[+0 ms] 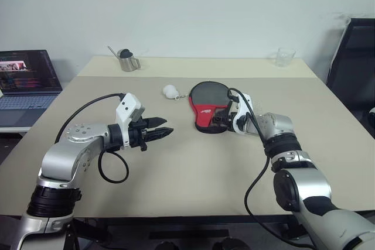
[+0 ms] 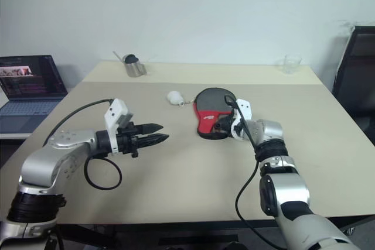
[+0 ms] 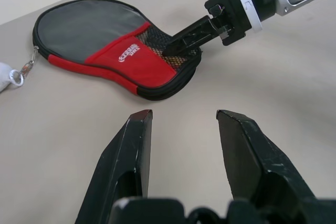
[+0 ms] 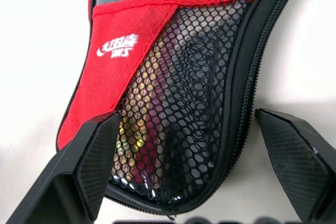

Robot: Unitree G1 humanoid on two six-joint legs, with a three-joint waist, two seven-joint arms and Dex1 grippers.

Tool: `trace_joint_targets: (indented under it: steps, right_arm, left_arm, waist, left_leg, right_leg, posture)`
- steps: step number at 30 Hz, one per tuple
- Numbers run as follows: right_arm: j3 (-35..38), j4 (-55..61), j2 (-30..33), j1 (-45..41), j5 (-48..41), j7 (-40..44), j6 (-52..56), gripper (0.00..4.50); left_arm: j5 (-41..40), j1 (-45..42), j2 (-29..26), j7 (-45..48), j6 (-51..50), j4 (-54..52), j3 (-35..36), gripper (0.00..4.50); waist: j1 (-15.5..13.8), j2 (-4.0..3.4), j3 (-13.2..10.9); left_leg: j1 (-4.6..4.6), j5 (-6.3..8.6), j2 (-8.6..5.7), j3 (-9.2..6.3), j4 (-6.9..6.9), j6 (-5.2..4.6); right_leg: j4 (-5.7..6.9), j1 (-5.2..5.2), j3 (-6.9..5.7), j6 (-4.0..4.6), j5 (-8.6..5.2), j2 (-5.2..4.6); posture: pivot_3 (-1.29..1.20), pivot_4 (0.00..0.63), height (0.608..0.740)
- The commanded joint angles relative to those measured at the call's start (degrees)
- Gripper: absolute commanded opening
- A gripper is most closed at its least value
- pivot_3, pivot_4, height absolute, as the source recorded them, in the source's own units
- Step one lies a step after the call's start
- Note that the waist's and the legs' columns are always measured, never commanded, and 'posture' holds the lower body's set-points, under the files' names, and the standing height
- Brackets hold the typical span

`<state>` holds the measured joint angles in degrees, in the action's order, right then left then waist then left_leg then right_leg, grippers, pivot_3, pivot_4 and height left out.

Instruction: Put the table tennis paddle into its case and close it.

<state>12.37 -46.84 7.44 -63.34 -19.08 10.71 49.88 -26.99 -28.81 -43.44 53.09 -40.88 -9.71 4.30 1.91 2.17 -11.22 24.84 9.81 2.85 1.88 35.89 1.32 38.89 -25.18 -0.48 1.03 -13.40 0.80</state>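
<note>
The case (image 1: 208,106) lies flat in the middle of the table, black with a red lower part, a white logo and a mesh pocket (image 4: 173,77). Its zip looks closed around the edge. The table tennis paddle is hidden; something light and reddish shows dimly through the mesh. My right gripper (image 1: 220,120) is open at the case's narrow end, one finger over the mesh pocket, the other just beyond the case's edge. My left gripper (image 1: 166,127) hovers to the left of the case, pointing at it, open with nothing between its fingers (image 3: 184,114).
A small white ball (image 1: 170,91) lies left of the case, joined to it by a metal ring. A metal cup (image 1: 128,61) and a glass (image 1: 285,57) stand at the table's far edge. A laptop (image 1: 26,80) sits far left, a black chair (image 1: 354,68) far right.
</note>
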Motion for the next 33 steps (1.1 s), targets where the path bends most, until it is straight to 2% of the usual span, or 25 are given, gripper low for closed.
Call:
trace_joint_targets:
  steps: [1,6,9,20,29,33]
  right_arm:
    - [1.5,-0.1,0.2,-2.4,-0.5,-0.4,-1.5,4.5]
    - [2.3,-1.3,0.7,-2.3,-0.3,-2.4,-2.2,4.5]
    - [2.5,-1.5,0.7,-2.2,-0.2,-2.9,-2.6,3.91]
    - [3.2,-1.5,0.7,-1.7,-0.3,-3.9,-2.7,0.06]
    - [1.2,1.2,1.2,-0.3,0.0,-2.0,0.9,0.02]
    - [-3.1,8.9,2.4,2.7,-0.4,2.4,7.7,0.02]
  left_arm:
    - [-1.1,-0.2,-0.5,-0.4,-0.2,-3.8,0.7,2.1]
    - [-1.0,-0.9,-0.7,-0.5,-0.5,-5.8,0.0,2.1]
    - [-1.4,-1.2,-0.6,-0.6,-1.0,-6.9,0.0,2.14]
    - [-1.1,-1.4,-1.1,-0.6,-0.8,-6.6,-0.7,2.14]
    - [-0.7,-1.7,-0.6,-0.7,-0.2,-5.8,-1.2,2.14]
    - [-0.5,-1.8,-0.7,-0.6,0.0,-5.5,-1.5,2.14]
  waist:
    - [0.0,0.0,0.0]
    - [0.0,0.0,0.0]
    - [0.0,0.0,0.0]
    - [0.0,0.0,0.0]
    - [0.0,0.0,0.0]
    - [-0.1,0.0,0.0]
  left_leg:
    - [0.0,0.0,0.0,0.01,-0.01,0.0]
    - [0.0,0.0,-0.02,0.01,-0.02,0.0]
    - [0.0,0.0,-0.02,0.0,-0.02,0.0]
    - [0.0,0.0,-0.01,0.0,-0.02,0.0]
    - [0.0,0.0,-0.02,0.0,-0.03,0.0]
    - [0.0,0.0,-0.01,0.0,-0.09,0.0]
  right_leg:
    - [-0.01,0.0,0.0,0.0,0.0,0.0]
    - [-0.03,0.01,0.0,0.0,0.0,0.0]
    - [-0.03,0.01,0.0,0.0,0.0,0.0]
    - [-0.02,0.01,0.0,0.0,0.0,0.0]
    - [-0.03,0.01,0.0,0.0,0.0,0.0]
    - [-0.1,0.01,0.0,0.0,-0.01,0.0]
  posture:
    - [0.0,0.15,0.74]
    - [0.0,0.15,0.74]
    - [0.0,0.15,0.74]
    - [0.0,0.15,0.74]
    - [0.0,0.15,0.74]
    - [0.0,0.15,0.74]
